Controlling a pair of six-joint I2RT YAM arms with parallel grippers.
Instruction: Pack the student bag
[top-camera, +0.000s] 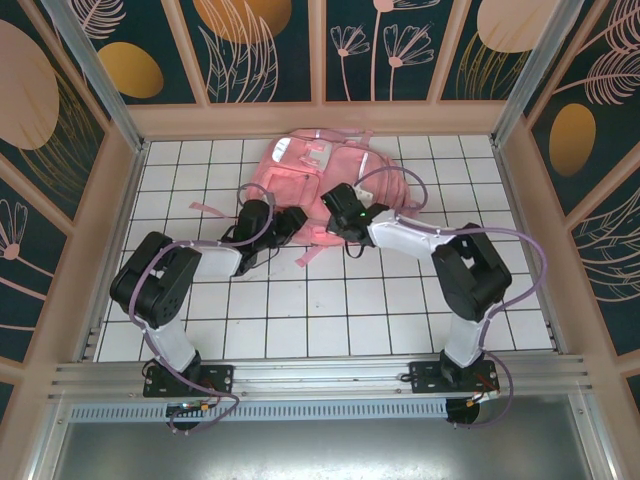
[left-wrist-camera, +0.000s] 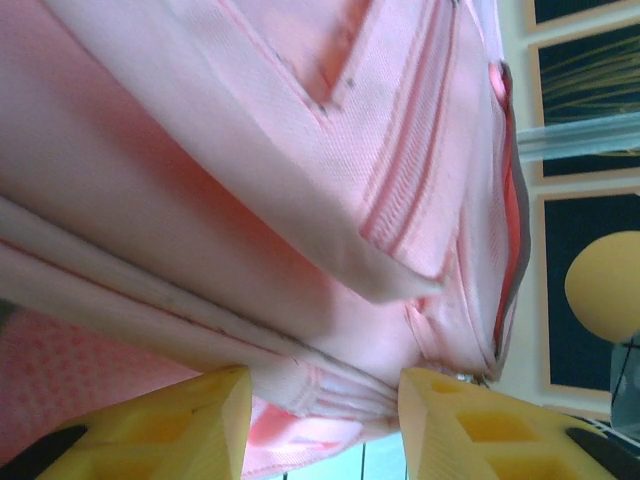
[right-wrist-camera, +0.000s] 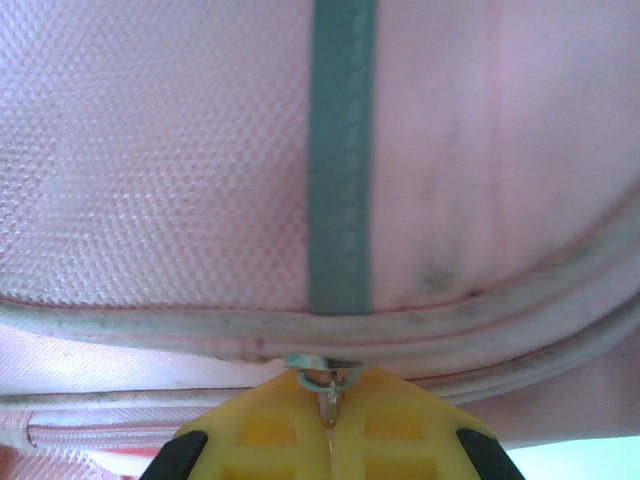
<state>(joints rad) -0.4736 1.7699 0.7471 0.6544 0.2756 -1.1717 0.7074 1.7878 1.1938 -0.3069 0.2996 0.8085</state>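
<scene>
**Two claws at the near side of the pink student bag (top-camera: 318, 175), which lies flat at the far middle of the white-tiled counter (top-camera: 300, 320).**

On the left, the left claw (left-wrist-camera: 322, 378) holds its yellow fingers (left-wrist-camera: 160, 425) apart. A piped seam (left-wrist-camera: 200, 320) of the pink fabric crosses the gap without filling it, and I cannot tell whether either finger touches it. To its right, the right claw (right-wrist-camera: 328, 388) has its jaws pressed together on a small metal zipper pull (right-wrist-camera: 322, 368) at the bag's piped edge. The pull sits just below a grey-green stripe (right-wrist-camera: 340, 150) that runs up the mesh-textured fabric.
</scene>
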